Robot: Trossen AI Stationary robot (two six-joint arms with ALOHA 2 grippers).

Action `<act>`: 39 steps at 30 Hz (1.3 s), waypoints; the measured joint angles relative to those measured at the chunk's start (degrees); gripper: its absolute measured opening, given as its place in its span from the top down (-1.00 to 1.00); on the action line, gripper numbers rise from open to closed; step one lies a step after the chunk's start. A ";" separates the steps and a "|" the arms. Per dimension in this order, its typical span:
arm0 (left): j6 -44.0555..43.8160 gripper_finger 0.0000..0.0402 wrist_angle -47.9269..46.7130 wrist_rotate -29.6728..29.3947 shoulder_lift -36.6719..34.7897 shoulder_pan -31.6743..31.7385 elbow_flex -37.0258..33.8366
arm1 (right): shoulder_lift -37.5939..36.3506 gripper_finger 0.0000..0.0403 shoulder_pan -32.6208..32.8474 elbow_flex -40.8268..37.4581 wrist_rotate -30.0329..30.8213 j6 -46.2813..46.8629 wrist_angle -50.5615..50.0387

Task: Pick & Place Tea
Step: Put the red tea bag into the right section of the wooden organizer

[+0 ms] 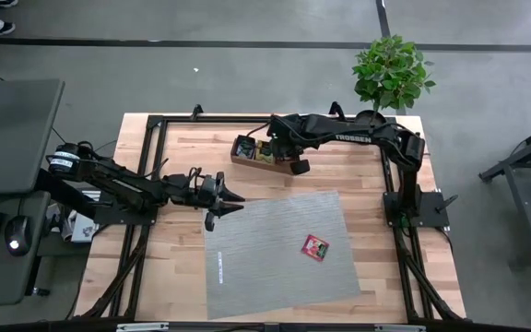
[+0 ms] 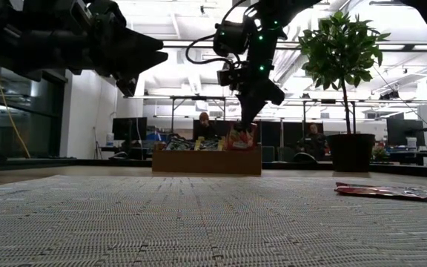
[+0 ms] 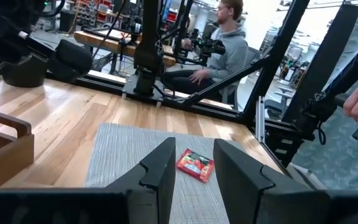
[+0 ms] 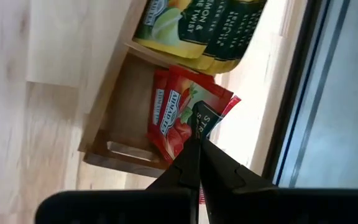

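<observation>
Reaching over the far edge of the bench (image 1: 178, 249), the right gripper (image 4: 199, 144) hangs above the wooden tray (image 1: 245, 159), at the tray's right-hand end. Its two fingers are pressed together with no gap, and in the right wrist view their tips meet on the upper edge of a red sachet (image 4: 188, 109) that stands upright among other red sachets in that end compartment. Whether the sachet is truly pinched or only touched I cannot tell. The neighbouring compartment holds yellow-green sachets (image 4: 197, 28), also standing on edge. In the low view the gripper tips come down to the red packets sticking up from the tray's right end.

One more red sachet (image 1: 316, 246) lies flat on the grey mat (image 1: 265, 258), toward the mat's right edge and well apart from the tray. The left wrist view shows it lying on the mat just beyond that arm's own fingers.

The left gripper (image 1: 231, 205) waits at the mat's far left corner, above the bench, its fingers (image 3: 160, 168) parted and holding nothing.

A potted plant (image 1: 392, 72) stands at the bench's far right corner. A person (image 3: 229, 46) sits beyond the bench in the room behind.
</observation>
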 joint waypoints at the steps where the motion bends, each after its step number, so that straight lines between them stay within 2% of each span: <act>1: 0.00 0.46 0.00 0.00 0.00 0.00 0.00 | 0.00 1.00 0.00 0.00 -0.09 -0.02 0.18; 23: -0.68 0.46 0.01 -0.02 0.00 0.00 0.00 | 0.04 0.98 -0.37 0.00 -1.66 0.35 -1.20; 32: -0.68 0.46 0.02 0.30 0.00 0.00 0.00 | 0.04 0.76 -0.35 0.00 -3.46 0.62 -1.60; 39: -0.86 0.46 0.00 0.47 0.00 0.00 0.00 | 0.07 0.53 -0.31 0.00 -3.71 7.01 -0.69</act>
